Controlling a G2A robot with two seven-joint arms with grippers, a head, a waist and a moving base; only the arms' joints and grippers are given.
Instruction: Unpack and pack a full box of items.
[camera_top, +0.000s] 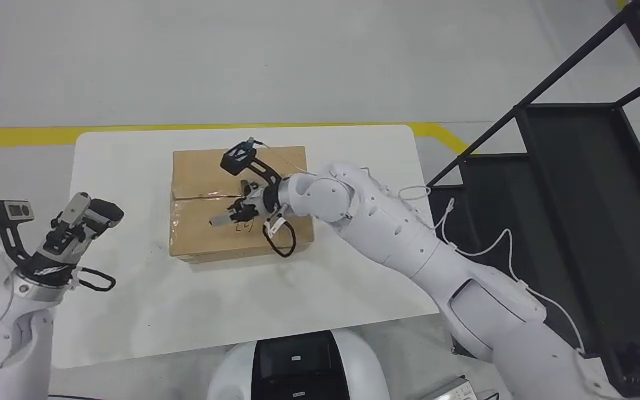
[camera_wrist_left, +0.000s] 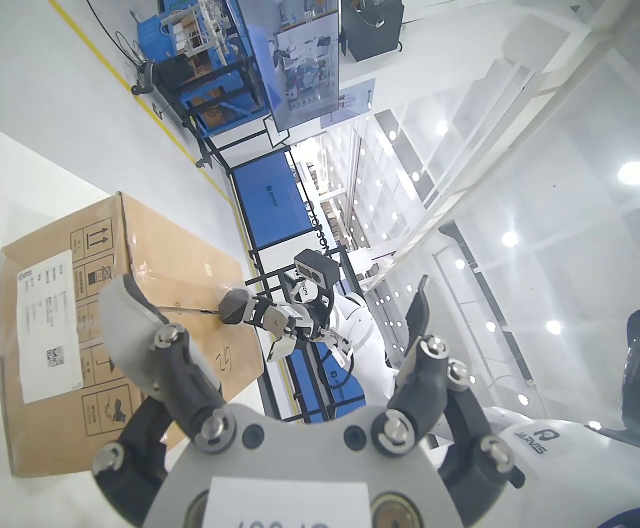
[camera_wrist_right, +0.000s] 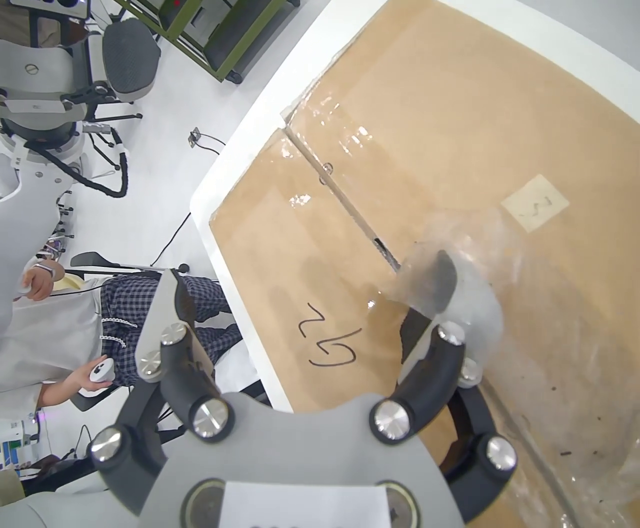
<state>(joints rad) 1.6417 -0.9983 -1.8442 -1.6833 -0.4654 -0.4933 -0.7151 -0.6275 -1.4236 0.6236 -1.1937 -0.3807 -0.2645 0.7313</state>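
Note:
A closed brown cardboard box (camera_top: 200, 175) stands in the middle of the white table (camera_top: 120, 310). Its top flaps meet at a seam (camera_wrist_right: 340, 195) under clear tape. My right gripper (camera_top: 228, 212) rests over the box top, open, with one fingertip (camera_wrist_right: 440, 280) at the seam. Loosened clear tape film (camera_wrist_right: 505, 240) bunches around that finger. My left gripper (camera_top: 75, 225) is open and holds nothing, at the table's left edge, well apart from the box (camera_wrist_left: 55, 325). In the left wrist view the right gripper (camera_wrist_left: 235, 307) touches the box top.
Black metal shelves stand just right of the table. A yellow floor line (camera_top: 120, 130) runs behind it. Bare table surface lies in front of the box and to its left.

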